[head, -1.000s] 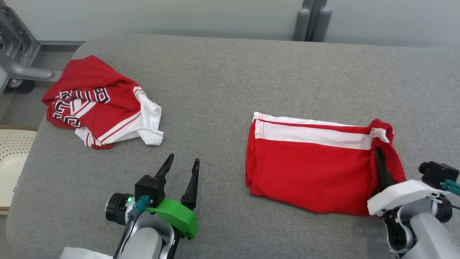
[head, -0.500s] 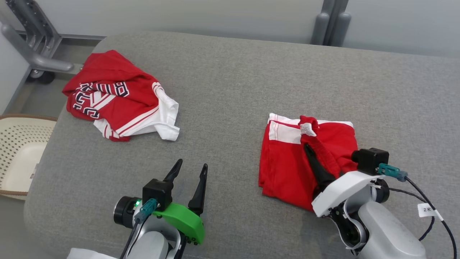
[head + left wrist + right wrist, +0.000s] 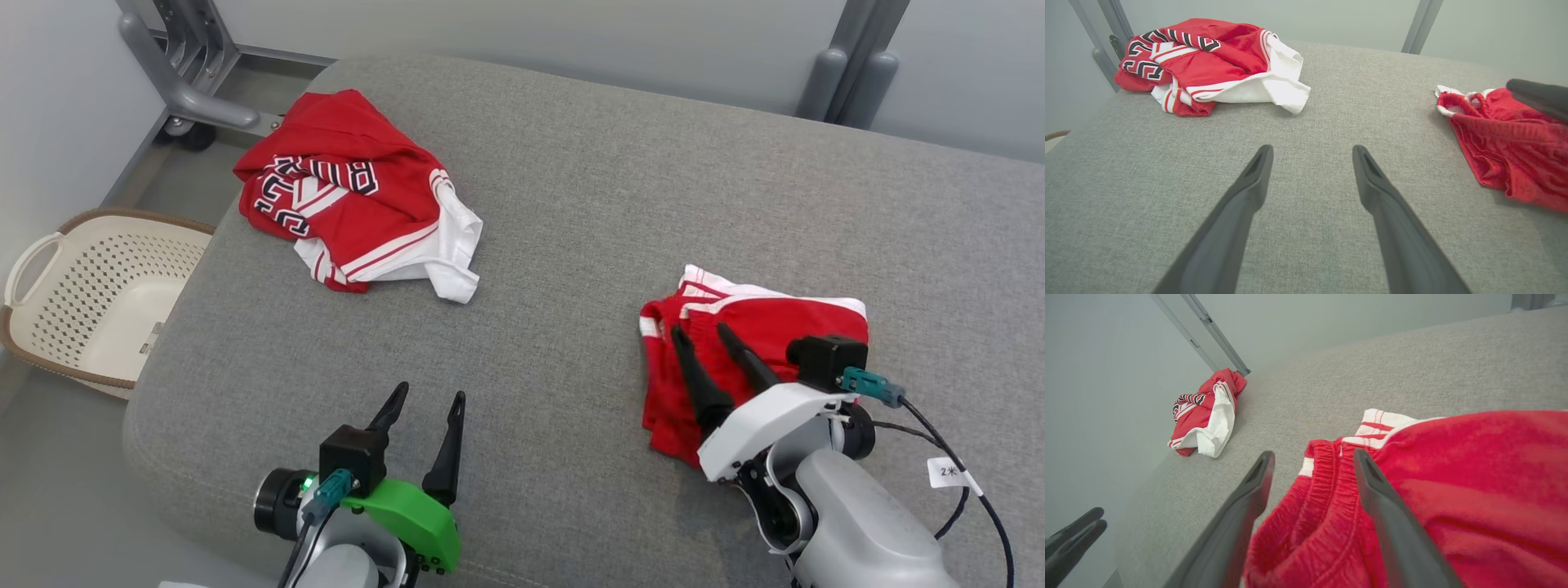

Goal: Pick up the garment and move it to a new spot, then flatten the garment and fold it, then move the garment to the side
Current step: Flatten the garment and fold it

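Left gripper point(image 3: 429, 394): head view 7 o'clock, near edge of the grey fabric surface point(image 3: 571, 204); fingers spread apart, nothing between them, pointing to 12.
Right gripper point(image 3: 700, 331): head view 4 o'clock; fingers apart, not pinching, tips over the left part of the shorts. Cannot tell if the tips touch the cloth.
Red shorts point(image 3: 775, 327): task garment, bunched in a compact folded heap at 3-4 o'clock of the surface, well apart from the left gripper. White striped trim shows at its far edge. In the right wrist view the elastic waistband lies in the gap between the fingers.
Laundry basket point(image 3: 106, 278): cream, perforated, brown rim, on the floor at 9 o'clock beside the surface's left edge.
Jersey point(image 3: 351, 196): red and white with black lettering, crumpled, at 11 o'clock near the far left corner, well apart from the shorts.
Metal frame point(image 3: 175, 90): grey, on a caster, at 11 o'clock beyond the jersey.
Grey posts point(image 3: 849, 73): at 1 o'clock behind the far edge.
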